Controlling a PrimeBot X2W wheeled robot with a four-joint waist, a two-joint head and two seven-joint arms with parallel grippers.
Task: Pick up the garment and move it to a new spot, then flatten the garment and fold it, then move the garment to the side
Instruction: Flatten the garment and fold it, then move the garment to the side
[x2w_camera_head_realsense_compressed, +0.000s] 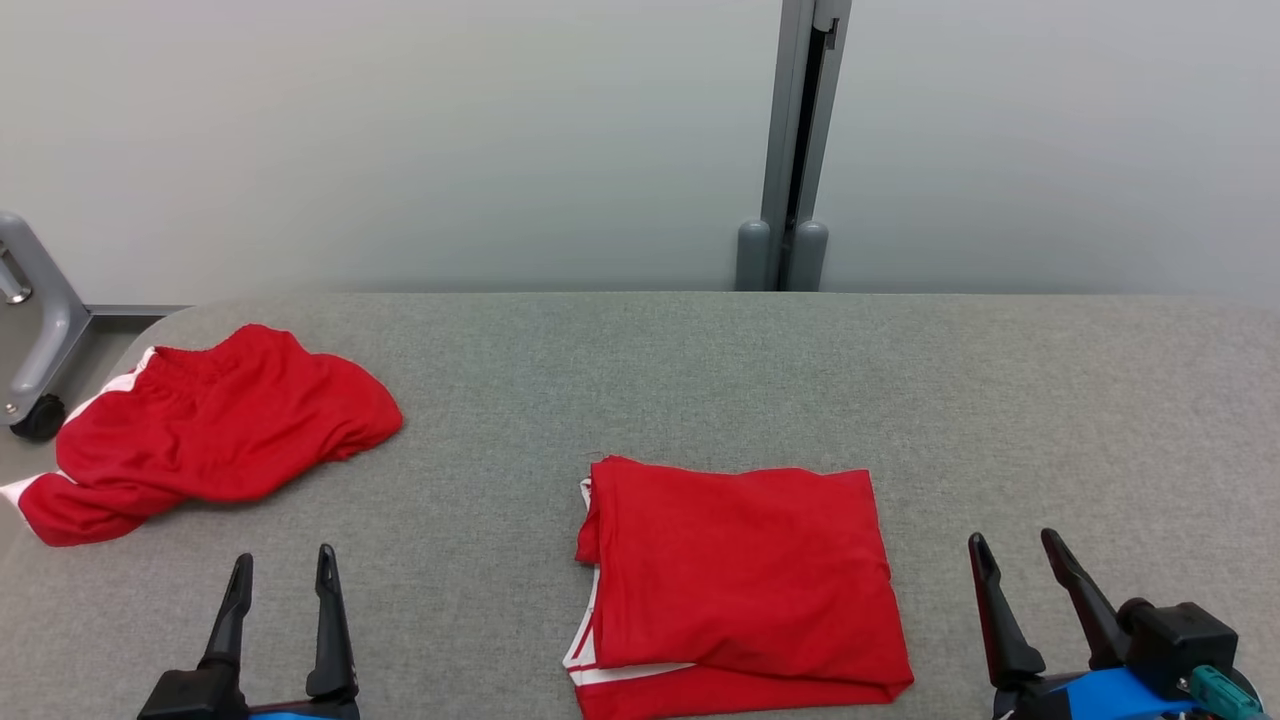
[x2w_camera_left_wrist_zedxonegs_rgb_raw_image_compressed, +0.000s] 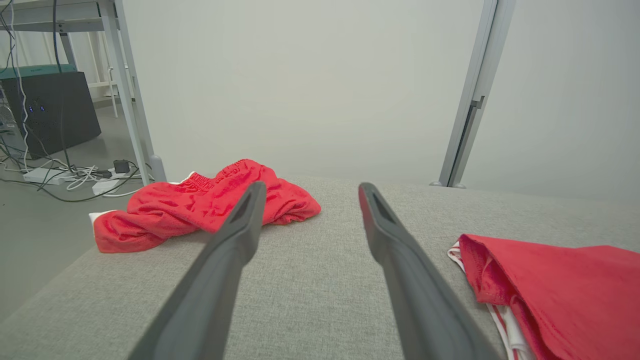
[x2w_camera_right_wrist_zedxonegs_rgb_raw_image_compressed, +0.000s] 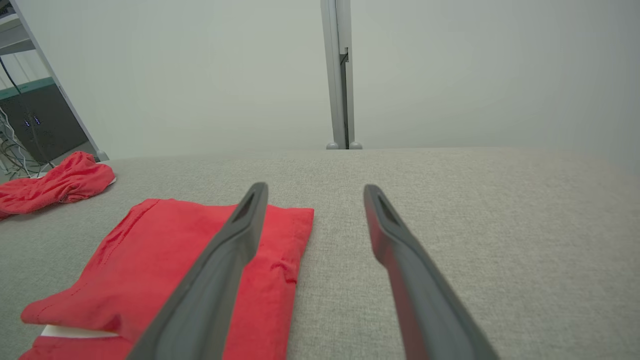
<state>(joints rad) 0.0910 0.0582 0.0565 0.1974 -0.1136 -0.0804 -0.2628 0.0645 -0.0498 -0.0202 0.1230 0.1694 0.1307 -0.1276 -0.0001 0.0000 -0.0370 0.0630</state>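
- In front of you the grey padded table (x2w_camera_head_realsense_compressed: 700, 370) carries two red pieces of clothing.
- The folded red garment (x2w_camera_head_realsense_compressed: 740, 575) lies flat at the near edge of the table, about in the middle, between your two grippers. It makes a roughly square packet, and white stripes show at its left and lower edges.
- The crumpled red garment (x2w_camera_head_realsense_compressed: 215, 430) lies at the far left corner of the table, well apart from the folded one. Its white trim reaches the table's left edge.
- Your left gripper (x2w_camera_head_realsense_compressed: 283, 556) is at the lower left with its fingers spread wide. It holds nothing and touches no cloth; in the left wrist view, bare table shows between the fingers.
- Your right gripper (x2w_camera_head_realsense_compressed: 1014, 538) is at the lower right, just beside the right edge of the folded red garment. Its fingers are also spread wide and hold nothing.
- Behind the table you see a pale wall with a grey upright post (x2w_camera_head_realsense_compressed: 795, 150).
- At the far left a grey frame on a black caster wheel (x2w_camera_head_realsense_compressed: 40, 415) stands on the floor.
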